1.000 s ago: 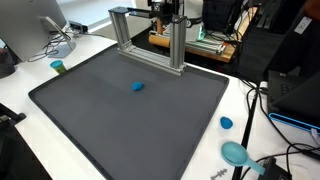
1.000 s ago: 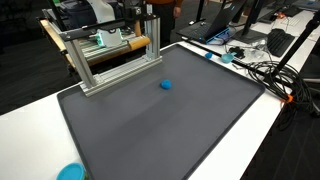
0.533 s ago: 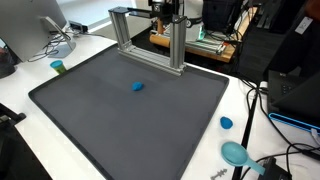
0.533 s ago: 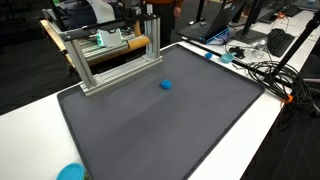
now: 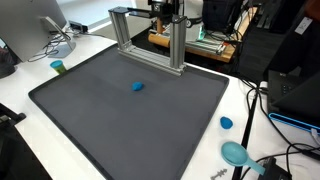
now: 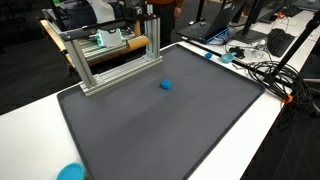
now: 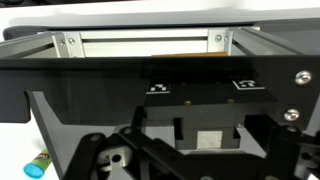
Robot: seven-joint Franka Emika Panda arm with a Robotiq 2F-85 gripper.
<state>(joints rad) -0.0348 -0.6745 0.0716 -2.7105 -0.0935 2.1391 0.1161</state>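
Observation:
A small blue object [image 5: 138, 86] lies on the dark grey mat [image 5: 100, 115] in both exterior views [image 6: 166, 85], a little in front of an aluminium frame [image 5: 150, 35]. My gripper [image 7: 200, 165] shows at the top edge of both exterior views, and in the wrist view as black links spread wide at the bottom edge, with nothing between them. It is up behind the frame [image 7: 150, 42], far from the blue object. A black block with two square markers [image 7: 200, 95] fills the middle of the wrist view. The arm is mostly hidden behind the frame [image 6: 110, 55] in the exterior views.
A small blue-green cup [image 5: 58, 67] stands left of the mat and also shows in the wrist view [image 7: 38, 167]. A blue lump [image 5: 226, 123] and a teal bowl [image 5: 235, 153] lie on the white table. Cables [image 6: 265, 72], monitors and equipment surround the table.

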